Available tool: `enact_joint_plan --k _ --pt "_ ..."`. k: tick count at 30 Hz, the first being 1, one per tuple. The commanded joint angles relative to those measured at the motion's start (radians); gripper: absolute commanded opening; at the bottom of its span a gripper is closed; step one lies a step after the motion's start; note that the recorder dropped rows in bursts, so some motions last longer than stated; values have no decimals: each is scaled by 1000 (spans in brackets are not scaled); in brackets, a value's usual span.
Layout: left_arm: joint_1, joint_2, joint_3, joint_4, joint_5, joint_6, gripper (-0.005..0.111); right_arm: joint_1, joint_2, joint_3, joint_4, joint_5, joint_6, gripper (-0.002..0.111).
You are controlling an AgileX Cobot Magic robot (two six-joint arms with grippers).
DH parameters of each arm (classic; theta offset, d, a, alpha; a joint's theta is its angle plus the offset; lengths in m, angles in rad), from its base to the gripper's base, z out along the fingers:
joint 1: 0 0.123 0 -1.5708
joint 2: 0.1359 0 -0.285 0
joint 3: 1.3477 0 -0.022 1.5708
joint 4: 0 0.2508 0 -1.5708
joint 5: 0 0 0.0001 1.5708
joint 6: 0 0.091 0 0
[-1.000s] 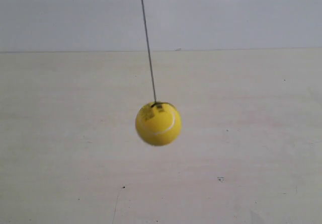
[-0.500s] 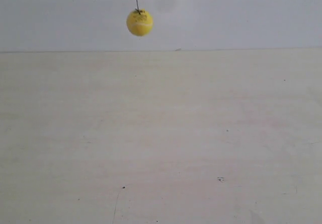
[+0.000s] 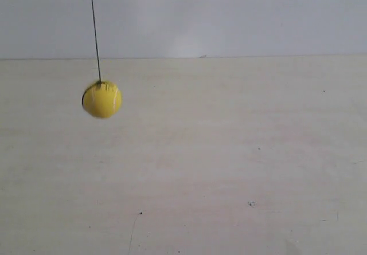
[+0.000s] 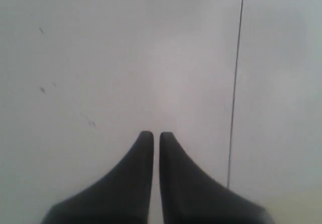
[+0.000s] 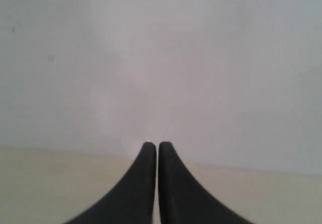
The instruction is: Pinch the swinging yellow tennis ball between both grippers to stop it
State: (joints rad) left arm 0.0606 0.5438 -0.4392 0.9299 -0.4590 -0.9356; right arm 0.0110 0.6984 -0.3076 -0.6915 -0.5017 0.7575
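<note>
The yellow tennis ball (image 3: 101, 99) hangs from a thin dark string (image 3: 94, 31) at the left of the exterior view, above the pale tabletop (image 3: 229, 163). Neither arm shows in that view. In the left wrist view my left gripper (image 4: 156, 133) is shut, its black wedge jaws nearly touching with nothing between them; the ball is out of that view. A thin dark vertical line (image 4: 235, 83) runs beside the jaws there; whether it is the string I cannot tell. My right gripper (image 5: 153, 144) is also shut and holds nothing, facing a pale wall.
A light grey wall (image 3: 229, 14) rises behind the table's far edge (image 3: 258, 57). Small dark specks (image 3: 251, 204) mark the tabletop.
The ball has swung from low centre, up and away to the wall at half a second ago, and now sits lower and further left. No arm has entered the exterior view.
</note>
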Motion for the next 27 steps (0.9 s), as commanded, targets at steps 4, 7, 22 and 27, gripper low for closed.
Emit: enact_joint_plan --k 4,7,22,27 --pt "5 385 -15 229 -213 -49 5 -1 401 -7 -232 -260 -22 0" --pt "5 521 -24 310 -333 -49 5 -1 560 -22 -290 -437 -76 0" --pt "-42 1031 -178 466 -701 35 5 1 939 -233 -505 -719 -65 0" --pt "-90 1077 -231 481 -679 46 5 1 942 -233 -509 -719 -86 0"
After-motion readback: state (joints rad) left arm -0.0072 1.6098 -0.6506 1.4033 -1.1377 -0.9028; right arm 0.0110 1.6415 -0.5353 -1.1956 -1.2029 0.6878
